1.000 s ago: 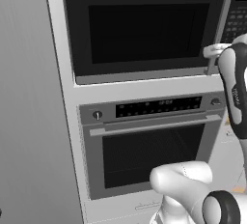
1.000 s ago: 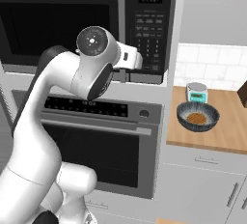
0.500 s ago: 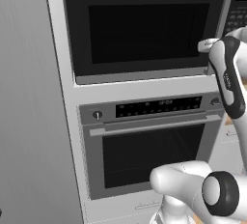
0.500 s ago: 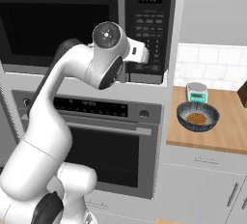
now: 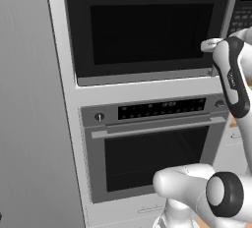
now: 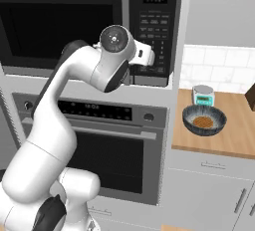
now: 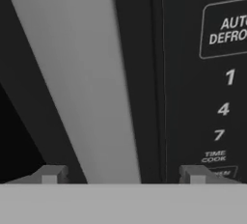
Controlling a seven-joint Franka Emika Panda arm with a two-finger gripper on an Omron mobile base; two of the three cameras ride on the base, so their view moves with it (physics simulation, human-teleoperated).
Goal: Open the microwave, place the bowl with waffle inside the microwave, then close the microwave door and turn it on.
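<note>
The black microwave point(image 5: 147, 30) sits built in above the oven, its door point(image 6: 55, 26) shut. The door's grey vertical handle point(image 5: 229, 6) runs along the right edge, next to the keypad point(image 6: 154, 41). My gripper point(image 5: 211, 45) is at the lower part of this handle. In the hand view the handle point(image 7: 96, 97) passes between my two fingertips point(image 7: 50, 175), and the gripper point(image 7: 120, 175) is open, with gaps on both sides. The dark bowl with the waffle point(image 6: 203, 120) rests on the wooden counter point(image 6: 234, 140) to the right.
A grey oven point(image 5: 152, 148) with a horizontal handle sits directly under the microwave. A small white and teal scale point(image 6: 202, 94) stands behind the bowl. A tall grey panel point(image 5: 29, 124) borders the left side. My arm's wrist point(image 6: 114, 41) hangs in front of the microwave.
The hand has shifted slightly up along the handle's lower part. The wrist has swung up and to the right in front of the microwave.
</note>
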